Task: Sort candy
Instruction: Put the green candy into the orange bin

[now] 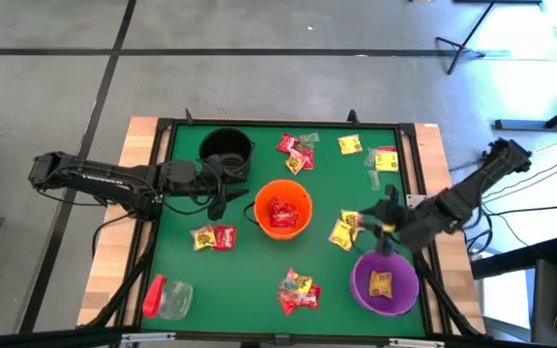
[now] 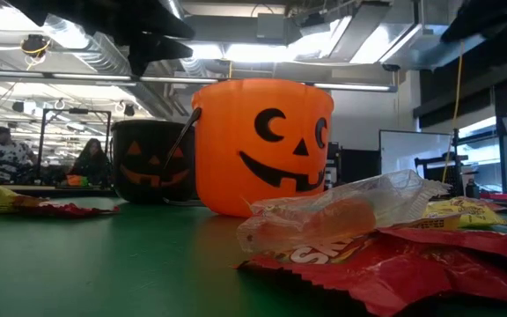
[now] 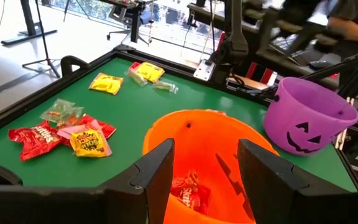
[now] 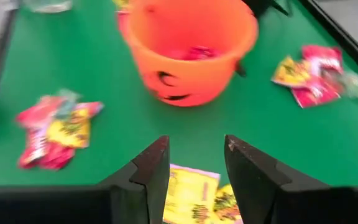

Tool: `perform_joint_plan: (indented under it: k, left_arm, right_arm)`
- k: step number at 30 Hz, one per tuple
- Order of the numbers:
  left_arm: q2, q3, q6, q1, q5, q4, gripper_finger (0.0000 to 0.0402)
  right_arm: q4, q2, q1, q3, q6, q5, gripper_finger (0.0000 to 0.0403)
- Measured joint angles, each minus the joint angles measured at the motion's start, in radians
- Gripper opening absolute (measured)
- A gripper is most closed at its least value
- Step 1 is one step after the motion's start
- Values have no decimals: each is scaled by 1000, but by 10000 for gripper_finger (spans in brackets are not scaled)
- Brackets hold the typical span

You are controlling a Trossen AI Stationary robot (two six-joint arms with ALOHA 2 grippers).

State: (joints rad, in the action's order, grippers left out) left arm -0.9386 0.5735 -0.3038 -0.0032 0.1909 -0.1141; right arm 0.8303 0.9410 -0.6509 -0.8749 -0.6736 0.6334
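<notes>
Your right gripper (image 4: 194,155) hangs open and empty over yellow candy (image 4: 188,196) near the purple bucket (image 1: 385,282). It is light, crinkly, probably slippery: pinch a wrapper edge. Your left gripper (image 3: 204,158) waits open above the orange bucket (image 3: 207,140).

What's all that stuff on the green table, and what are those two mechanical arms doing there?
Orange plastic pumpkin bucket: one, orange, table middle, red packets inside.
Purple plastic pumpkin bucket: one, purple, near right corner, a yellow packet inside.
Black plastic pumpkin bucket: one, black, far left part of the table.
Wrapped candy packets: many, red and yellow with a few greenish, in loose clusters around the buckets.
Clear jar with red cap: one, lying near the left front corner.
Green table mat: one, green, covers the table.
People: at least two, in the room beyond the table.
Left hand: open, empty, beside the orange bucket.
Right hand: open, above yellow packets.
</notes>
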Motion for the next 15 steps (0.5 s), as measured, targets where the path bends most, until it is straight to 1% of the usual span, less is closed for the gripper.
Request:
perform_joint_plan:
  k: [2,4,9,12,15]
  left_arm:
    - [0,0,-1,0,0,-11,167]
    - [0,0,-2,0,0,-17,167]
    - [0,0,-9,-14,-1,-44,167]
    - [-3,0,-9,-33,1,-64,167]
    - [-5,0,-9,-53,4,-71,167]
  right_arm:
    - [14,-33,67,22,-13,-12,152]
    - [34,-58,140,33,-20,-48,152]
    - [68,-62,307,35,6,-140,152]
    - [67,-45,375,35,53,-191,152]
    - [70,-16,415,35,79,-212,152]
